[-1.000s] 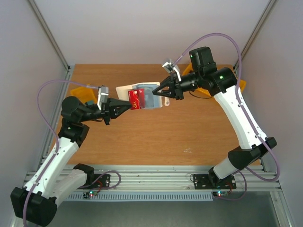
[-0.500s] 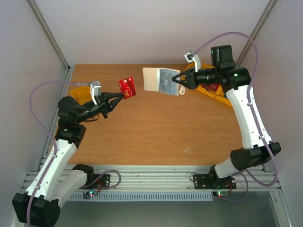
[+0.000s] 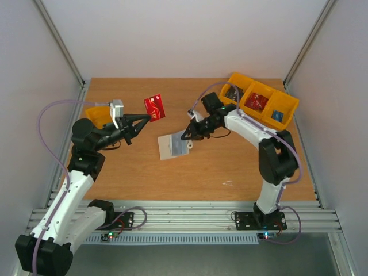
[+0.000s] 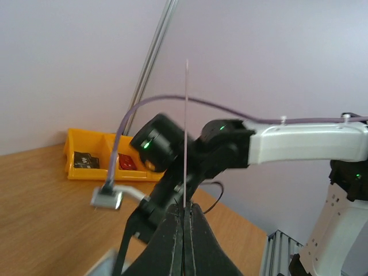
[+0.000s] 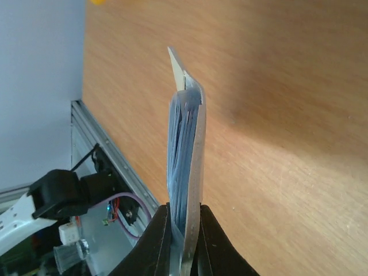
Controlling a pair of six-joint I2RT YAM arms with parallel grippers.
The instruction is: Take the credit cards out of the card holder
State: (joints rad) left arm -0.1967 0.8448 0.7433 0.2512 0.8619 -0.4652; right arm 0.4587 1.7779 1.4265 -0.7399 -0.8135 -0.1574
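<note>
Left gripper (image 3: 145,118) is pinched tight on the lower edge of the red card (image 3: 154,107), holding it up over the far left part of the table (image 3: 172,184), clear of the wallet. Over to the right, the right gripper (image 3: 187,134) is clamped on one edge of the card holder (image 3: 171,146), which hangs low over the middle of the wood; I cannot tell whether it touches. From the right wrist view the holder (image 5: 187,149) is edge-on, with a pale corner at its top, and I cannot say if that is the grey card or a flap.

My worry is the thin grips. With the card caught only by its rim, a quick swing might pivot it loose. The holder, nipped at one side, could flop open and spill whatever is inside.

Room is generous: bare wood lies near and between the arms. The yellow bins (image 3: 261,103) crowd the far right corner, another bin (image 3: 95,114) sits just behind the left wrist, and frame posts bound both sides.
</note>
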